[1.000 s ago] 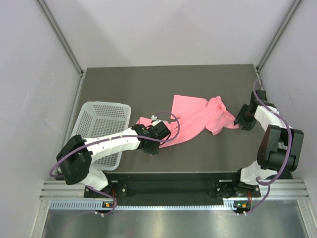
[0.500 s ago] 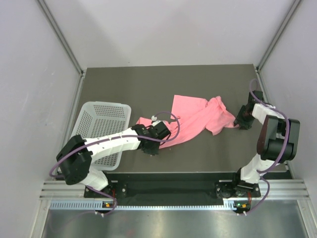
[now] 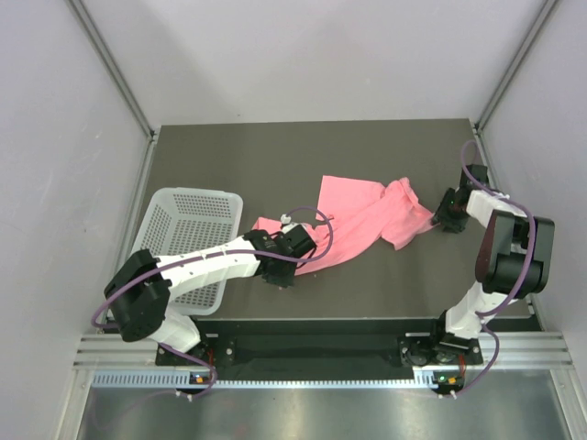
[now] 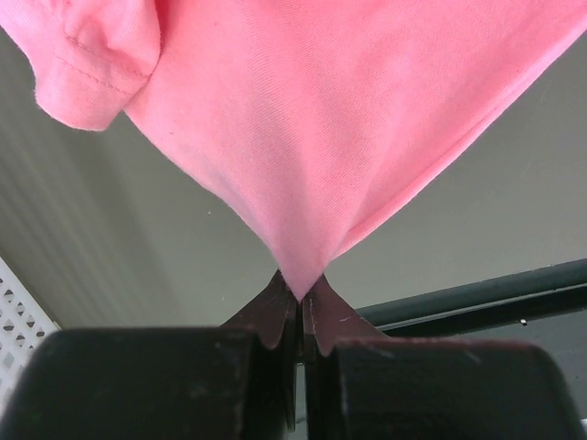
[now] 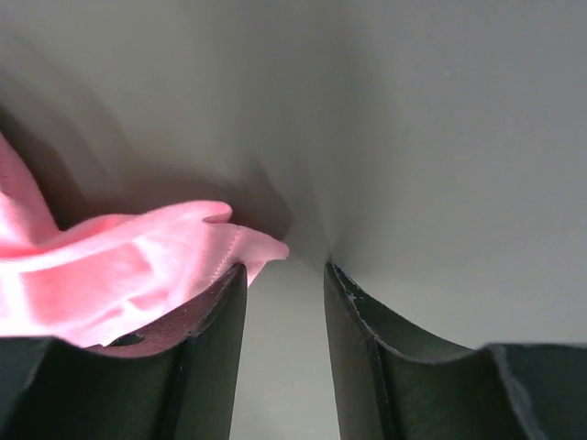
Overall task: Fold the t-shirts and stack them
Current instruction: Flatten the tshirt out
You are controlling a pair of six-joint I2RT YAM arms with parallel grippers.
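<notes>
A salmon-pink t-shirt (image 3: 367, 215) lies crumpled and stretched out across the middle of the dark table (image 3: 275, 165). My left gripper (image 3: 303, 243) is at the shirt's near-left end, shut on a pinched corner of the t-shirt (image 4: 321, 119); the cloth fans out from the left gripper (image 4: 300, 293). My right gripper (image 3: 440, 211) sits low at the shirt's right end, open. In the right wrist view a hemmed edge of the t-shirt (image 5: 119, 275) drapes over the left finger (image 5: 215, 312), and its tip reaches into the gap of the right gripper (image 5: 284, 280).
A white perforated basket (image 3: 188, 234) stands at the table's left, beside the left arm; its corner (image 4: 18, 321) shows in the left wrist view. Pale walls enclose the table on three sides. The table's near edge runs just behind the left gripper.
The right gripper has slid a little toward the table's far side along the shirt's right end, and its arm has folded in closer. The left gripper and shirt corner have not moved.
</notes>
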